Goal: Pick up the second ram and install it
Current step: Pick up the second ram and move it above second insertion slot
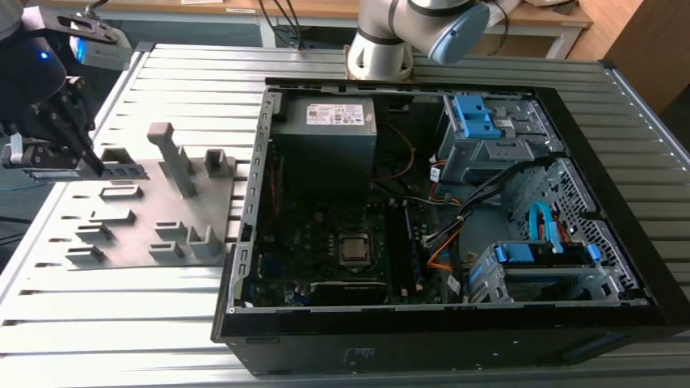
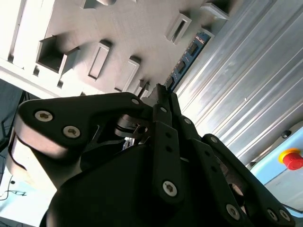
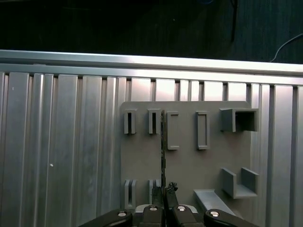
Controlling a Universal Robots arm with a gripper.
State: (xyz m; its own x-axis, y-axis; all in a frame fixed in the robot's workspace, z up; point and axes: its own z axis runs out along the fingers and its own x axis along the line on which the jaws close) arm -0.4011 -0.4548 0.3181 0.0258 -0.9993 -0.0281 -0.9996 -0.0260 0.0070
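Observation:
The second ram (image 1: pixel 124 172) is a thin dark blue-green stick, and my gripper (image 1: pixel 95 170) is shut on the middle of it at the exterior view's left. It hangs just above the grey fixture plate (image 1: pixel 140 226). The first wrist view has the ram (image 3: pixel 163 142) edge-on, running away from my gripper (image 3: pixel 164 188) over the plate between two rows of slot blocks. The second wrist view shows the ram's (image 2: pixel 189 53) blue face and black chips sticking out past my gripper (image 2: pixel 158 92). The open computer case (image 1: pixel 258 202) lies toward the exterior view's right, with its motherboard (image 1: pixel 323 242) exposed.
A tall grey post (image 1: pixel 173 158) and several low slot blocks stand on the fixture plate close to the gripper. The arm's base (image 1: pixel 380 48) stands behind the case. Everything rests on a slatted aluminium table (image 1: pixel 108 323). A red button (image 2: pixel 291 158) sits beyond the table edge.

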